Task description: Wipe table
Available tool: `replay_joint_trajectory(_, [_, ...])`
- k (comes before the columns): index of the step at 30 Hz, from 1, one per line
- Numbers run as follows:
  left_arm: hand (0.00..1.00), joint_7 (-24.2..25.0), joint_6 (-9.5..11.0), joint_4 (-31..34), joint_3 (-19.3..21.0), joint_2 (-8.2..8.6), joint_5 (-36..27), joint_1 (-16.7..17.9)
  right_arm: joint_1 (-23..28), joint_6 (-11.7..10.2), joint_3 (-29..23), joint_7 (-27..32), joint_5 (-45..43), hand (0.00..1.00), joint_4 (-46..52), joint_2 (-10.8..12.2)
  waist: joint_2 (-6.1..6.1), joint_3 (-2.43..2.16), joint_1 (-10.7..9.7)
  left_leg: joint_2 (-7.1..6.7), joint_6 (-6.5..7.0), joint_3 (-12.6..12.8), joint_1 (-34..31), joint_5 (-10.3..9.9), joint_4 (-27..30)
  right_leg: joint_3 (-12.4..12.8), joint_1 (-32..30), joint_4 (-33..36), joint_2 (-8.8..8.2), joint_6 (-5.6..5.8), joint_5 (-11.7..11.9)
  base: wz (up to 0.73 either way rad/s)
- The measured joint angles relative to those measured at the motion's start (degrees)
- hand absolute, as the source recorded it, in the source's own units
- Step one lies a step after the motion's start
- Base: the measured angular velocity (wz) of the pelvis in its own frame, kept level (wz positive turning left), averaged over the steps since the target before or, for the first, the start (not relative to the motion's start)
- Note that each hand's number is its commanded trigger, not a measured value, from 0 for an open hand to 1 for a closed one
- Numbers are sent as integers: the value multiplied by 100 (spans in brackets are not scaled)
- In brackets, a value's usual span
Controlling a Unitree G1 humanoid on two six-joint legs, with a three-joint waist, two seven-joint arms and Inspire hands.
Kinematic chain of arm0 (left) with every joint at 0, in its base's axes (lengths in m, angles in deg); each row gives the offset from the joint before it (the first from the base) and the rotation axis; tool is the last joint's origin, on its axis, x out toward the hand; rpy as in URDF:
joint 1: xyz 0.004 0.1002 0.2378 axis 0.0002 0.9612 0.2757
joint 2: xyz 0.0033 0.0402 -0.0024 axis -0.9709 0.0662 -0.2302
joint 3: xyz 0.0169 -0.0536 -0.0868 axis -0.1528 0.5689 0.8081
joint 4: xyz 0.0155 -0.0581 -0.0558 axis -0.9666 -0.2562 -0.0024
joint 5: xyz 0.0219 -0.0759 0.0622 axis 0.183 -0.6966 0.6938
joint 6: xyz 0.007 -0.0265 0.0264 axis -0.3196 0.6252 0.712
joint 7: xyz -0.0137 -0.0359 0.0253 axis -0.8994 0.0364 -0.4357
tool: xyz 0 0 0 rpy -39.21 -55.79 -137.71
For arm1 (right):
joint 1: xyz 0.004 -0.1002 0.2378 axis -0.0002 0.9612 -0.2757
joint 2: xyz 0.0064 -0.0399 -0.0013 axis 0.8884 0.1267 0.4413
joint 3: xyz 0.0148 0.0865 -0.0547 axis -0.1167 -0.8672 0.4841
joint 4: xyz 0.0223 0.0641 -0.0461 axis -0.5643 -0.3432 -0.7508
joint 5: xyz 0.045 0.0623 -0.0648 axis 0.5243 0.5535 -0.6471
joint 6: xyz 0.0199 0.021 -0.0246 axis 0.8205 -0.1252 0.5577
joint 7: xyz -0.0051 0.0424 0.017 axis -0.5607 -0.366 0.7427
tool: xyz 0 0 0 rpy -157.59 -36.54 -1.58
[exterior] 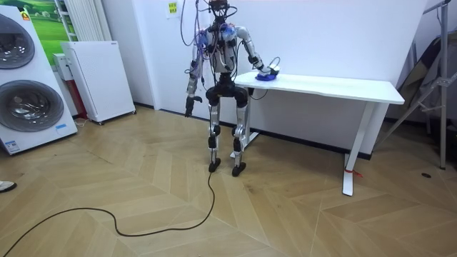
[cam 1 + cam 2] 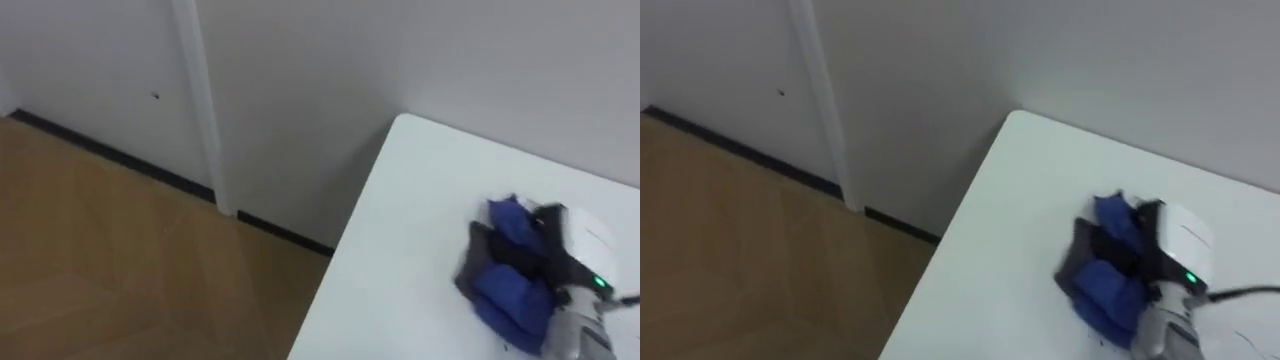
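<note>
- A crumpled blue cloth (image 2: 520,295) is seen on the white rectangular table top (image 2: 420,200), near the end of the table closest to the robot and a little in from the corner by the white wall (image 2: 350,80).
- The right hand (image 2: 565,245) is laid on the cloth from the view's right; its dark fingers are curled into the bunched fabric, so the cloth is judged to be gripped and pressed to the surface.
- The left hand (image 1: 188,107) is seen hanging at the robot's side in the room view; its finger posture cannot be told.
- The robot is seen standing at the table's end, at the room view's left, facing the wall.
- Progress: no stain, streak or wet track is made out on the table top, so the share already wiped cannot be read. Wiping is judged to be under way at this end; the long stretch of table toward the room view's right is judged to be left.
- Orientation: the cloth is wadded, so no front is defined. Its long axis is seen running roughly from the wall side toward the near edge, across the fingers, which are pointed toward the table's end.
</note>
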Motion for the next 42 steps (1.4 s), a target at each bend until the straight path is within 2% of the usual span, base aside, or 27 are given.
replay_joint_trajectory(3, [0, -85, 55, 16, 272, 56, 23, 82, 453, -40, -528, 215, 225, 100, -61, -10, -53, -32, -131, -21, 0, 105, -21, -1, 5, 22, 44, -49, -27, 37, -22, -2])
replay_joint_trajectory(7, [0, -102, 47, 23, 266, 75, 26, 139, 649, -39, -825, 233, 327, 100, -135, -9, -66, -40, -245, -27, 34, 70, -27, -22, 55, -34, 91, -49, -28, 63, -38, 8])
replay_joint_trajectory(8, [0, -105, 2, 52, 203, 77, 21, 77, 640, -12, -815, 233, 364, 100, -132, -11, -37, -44, -243, -22, 104, 79, -48, -70, 77, -44, 89, -55, -5, 79, -48, 0])
replay_joint_trajectory(10, [0, -111, -50, 54, 41, 97, 17, 82, 499, 180, -733, 228, 359, 100, -127, -7, -1, -41, -166, 13, 101, 118, -14, -78, 68, 50, 91, -40, 10, 83, -51, -18])
replay_joint_trajectory(12, [0, -112, -64, 51, -96, 205, -15, 61, 153, 528, -499, 203, 312, 100, -33, 1, 106, -27, -12, 46, 68, 228, -1, -101, 106, 111, 54, -36, 37, 54, -33, -46])
replay_joint_trajectory(13, [0, -113, -80, 36, -129, 236, -24, 57, 119, 626, -414, 191, 285, 100, 39, 5, 131, -27, -17, 52, 65, 229, -3, -103, 124, 124, 49, -30, 46, 44, -27, -28])
replay_joint_trajectory(14, [0, -109, -120, 13, -231, 287, -20, 49, 84, 796, -290, 91, 172, 100, 257, 36, 127, -6, -8, 55, 54, 260, -7, -103, 139, 189, 12, 2, 67, 33, -25, -37])
replay_joint_trajectory(15, [0, -94, -139, 0, -336, 351, -21, 23, 56, 1008, -116, -52, -35, 100, 613, 101, 202, 7, 122, 63, 40, 365, -17, -98, 142, 295, -112, 62, 93, -6, -34, -50])
replay_joint_trajectory(16, [0, -66, -157, -1, -374, 374, -25, 7, 46, 1090, 24, -140, -99, 100, 829, 144, 237, 15, 186, 67, 38, 365, -25, -95, 141, 345, -161, 82, 113, -14, -32, -67])
replay_joint_trajectory(18, [0, -34, -187, -22, -538, 376, -134, -101, -72, 1327, 838, -555, -582, 100, 1609, 396, 266, 36, 316, 103, 8, 354, -116, -67, 142, 427, -331, 176, 181, -97, 5, -47])
replay_joint_trajectory(19, [0, -24, -185, -65, -563, 383, -156, -160, -125, 1384, 1091, -670, -772, 100, 1807, 460, 265, 38, 356, 109, -1, 362, -141, -45, 140, 430, -373, 187, 192, -119, 19, -24])
replay_joint_trajectory(20, [0, -6, -186, -127, -630, 389, -192, -305, -301, 1402, 1559, -900, -1115, 100, 2088, 538, 266, 60, 445, 125, -21, 349, -195, -19, 134, 426, -441, 190, 214, -150, 40, 0])
replay_joint_trajectory(21, [0, -1, -180, -130, -718, 390, -222, -395, -601, 1353, 1986, -1092, -1351, 100, 2158, 653, 285, 121, 480, 133, -39, 304, -215, 6, 124, 405, -462, 165, 230, -168, 55, 7])
replay_joint_trajectory(22, [0, 2, -172, -131, -774, 389, -223, -438, -747, 1345, 2151, -1186, -1413, 100, 2165, 710, 226, 147, 516, 137, -45, 292, -224, 14, 112, 429, -488, 163, 246, -171, 55, 10])
replay_joint_trajectory(24, [0, 74, -141, -22, -800, 402, -220, -503, -1070, 1324, 2557, -1534, -1728, 100, 2458, 861, 212, 111, 880, 152, -71, 312, -259, 52, 35, 485, -610, 156, 278, -190, 50, 0])
replay_joint_trajectory(27, [0, 115, -175, -8, -814, 400, -273, -376, -1272, 1190, 2763, -1673, -1785, 100, 2516, 880, 169, 121, 904, 146, -64, 212, -307, 67, 37, 374, -604, 170, 254, -195, 56, 28])
replay_joint_trajectory(29, [0, 126, -186, 49, -799, 388, -272, -193, -1131, 1153, 2720, -1657, -1781, 100, 2368, 829, 145, 116, 818, 129, -63, 79, -286, 67, 27, 271, -521, 156, 215, -188, 54, 41])
replay_joint_trajectory(30, [0, 146, -197, 65, -790, 383, -265, -112, -928, 986, 2546, -1521, -1613, 100, 2160, 806, 126, 111, 752, 104, -62, 61, -253, 67, 26, 270, -476, 163, 157, -158, 35, 36])
replay_joint_trajectory(31, [0, 158, -197, 67, -777, 382, -267, -62, -841, 920, 2466, -1414, -1564, 100, 2139, 802, 130, 113, 691, 90, -62, 67, -220, 67, 15, 274, -444, 170, 141, -142, 25, 21])
replay_joint_trajectory(33, [0, 156, -186, 20, -582, 329, -253, 59, -405, 559, 2018, -850, -1221, 100, 1842, 795, 148, 120, 442, 40, -62, 103, -29, 67, 12, 277, -246, 190, 54, -60, -24, 10])
replay_joint_trajectory(34, [0, 153, -179, -8, -518, 303, -245, 61, -282, 462, 1860, -703, -1104, 100, 1763, 789, 151, 122, 386, 34, -61, 159, 26, 66, 13, 280, -210, 235, 35, -37, -38, 3])
replay_joint_trajectory(36, [0, 50, -167, -60, -115, 249, -191, 56, 126, 194, 1073, -128, -563, 100, 1328, 756, 164, 108, 85, 34, -53, 475, 171, 61, 22, 272, -190, 491, -41, 27, -76, 0])
replay_joint_trajectory(37, [0, 30, -166, -67, -18, 233, -142, 49, 204, 170, 898, -8, -383, 100, 1219, 714, 186, 102, 53, 39, -36, 562, 197, 51, 28, 269, -196, 544, -55, 29, -76, -13])
replay_joint_trajectory(38, [0, -23, -141, -66, 90, 155, -74, 5, 301, 50, 619, 175, -8, 100, 927, 573, 197, 85, -20, 42, 33, 711, 206, 7, 114, 255, -205, 608, -90, 35, -75, -28])
replay_joint_trajectory(40, [0, -61, -104, -40, 260, 25, 39, -47, 378, 11, 278, 275, 245, 100, 634, 385, 224, 69, -94, 60, 164, 893, 186, -76, 266, 164, -241, 692, -144, 179, -78, -43])
replay_joint_trajectory(41, [0, -120, -83, 37, 375, 3, 28, -36, 400, 13, 93, 290, 293, 100, 488, 271, 296, 23, -77, 113, 268, 975, 122, -149, 355, 109, -355, 888, -204, 358, -121, -63])
replay_joint_trajectory(42, [0, -166, -81, 79, 420, 8, 37, -48, 410, 69, -8, 293, 295, 100, 429, 186, 346, -1, -80, 116, 311, 985, 57, -217, 517, 21, -507, 1190, -499, 425, -204, -57])
